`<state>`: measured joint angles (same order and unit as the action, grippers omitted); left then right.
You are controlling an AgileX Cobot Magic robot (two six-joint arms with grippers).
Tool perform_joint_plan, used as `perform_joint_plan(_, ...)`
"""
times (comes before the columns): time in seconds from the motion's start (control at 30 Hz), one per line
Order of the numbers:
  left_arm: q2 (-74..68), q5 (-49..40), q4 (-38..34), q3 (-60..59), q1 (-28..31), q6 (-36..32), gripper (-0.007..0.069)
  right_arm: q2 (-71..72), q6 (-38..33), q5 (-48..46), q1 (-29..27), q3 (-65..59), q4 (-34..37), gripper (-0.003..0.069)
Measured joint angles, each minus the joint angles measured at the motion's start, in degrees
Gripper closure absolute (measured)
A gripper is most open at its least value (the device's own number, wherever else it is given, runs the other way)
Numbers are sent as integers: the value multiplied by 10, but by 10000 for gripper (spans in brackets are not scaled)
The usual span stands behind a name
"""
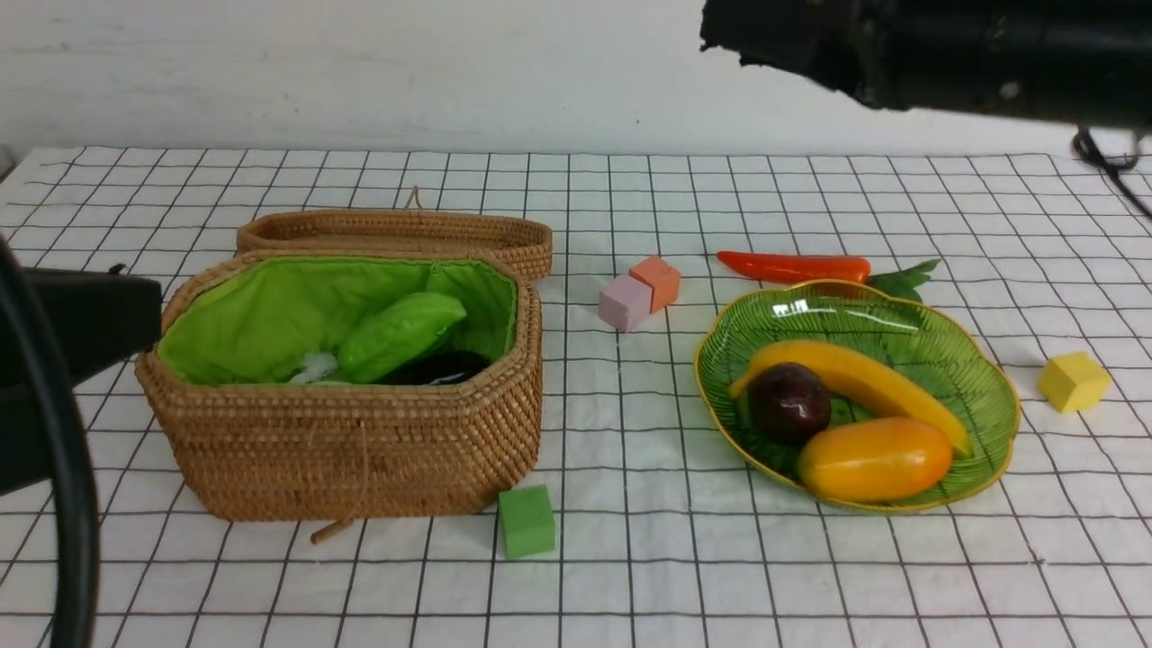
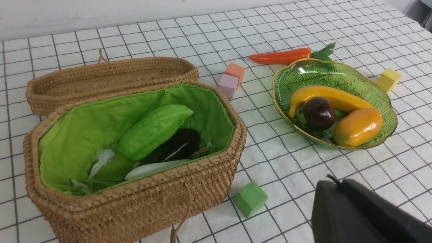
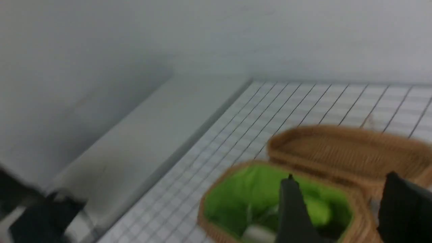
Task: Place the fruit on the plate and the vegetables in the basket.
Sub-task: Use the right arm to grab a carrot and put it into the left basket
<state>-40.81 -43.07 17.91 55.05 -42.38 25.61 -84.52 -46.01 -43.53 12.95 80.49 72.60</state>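
Plainly, your one stray is the carrot (image 1: 794, 266): it lies on the tablecloth (image 1: 630, 540) just behind the plate (image 1: 990, 378), toward the far edge, long axis running left to right, leaves rightward. Your right gripper (image 3: 341, 209) is nearer, high above, jaws apart and empty. The left gripper is closed, empty. No writing shows.

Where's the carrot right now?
In the front view the carrot lies on the checked cloth on the right side, just behind the green plate, outside the basket.
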Motion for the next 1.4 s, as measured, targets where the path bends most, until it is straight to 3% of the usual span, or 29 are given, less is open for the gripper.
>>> perform_joint_plan(0.03,0,4,-1,0,0,0,624,-5,101,-73,-6,41,-134,305)
perform_joint_plan(0.07,0,5,-1,0,0,0,624,-8,133,-82,-7,54,-154,307)
perform_joint_plan(0.1,0,10,-2,0,0,0,624,-19,236,-144,-7,93,-285,328)
perform_joint_plan(0.17,0,12,-2,0,0,0,624,-32,330,-200,-7,127,-440,372)
perform_joint_plan(0.23,0,13,-2,0,0,-1,624,-38,370,-221,-10,142,-541,423)
perform_joint_plan(0.33,0,24,-2,0,0,0,624,-44,361,-205,-13,150,-642,509)
perform_joint_plan(0.53,-1,34,-13,0,0,-5,624,-107,337,-206,-17,182,-668,578)
perform_joint_plan(0.67,-10,35,-40,0,0,-36,624,-254,287,-267,-36,300,-644,582)
perform_joint_plan(0.83,-22,29,-52,0,0,-54,624,-398,257,-277,-47,490,-615,559)
perform_joint_plan(0.9,-28,27,-53,0,0,-54,624,-456,255,-277,-50,561,-604,522)
perform_joint_plan(1.03,-34,27,-54,0,0,-56,624,-545,242,-251,-56,658,-596,349)
perform_joint_plan(1.07,-34,27,-54,0,0,-56,624,-552,239,-249,-56,662,-596,340)
perform_joint_plan(1.17,-39,26,-54,0,0,-56,624,-601,188,-208,-57,674,-595,165)
perform_joint_plan(1.27,-39,26,-54,0,0,-56,624,-625,158,-188,-57,674,-592,90)
perform_joint_plan(1.4,-39,26,-54,0,0,-56,624,-644,149,-160,-57,674,-594,76)
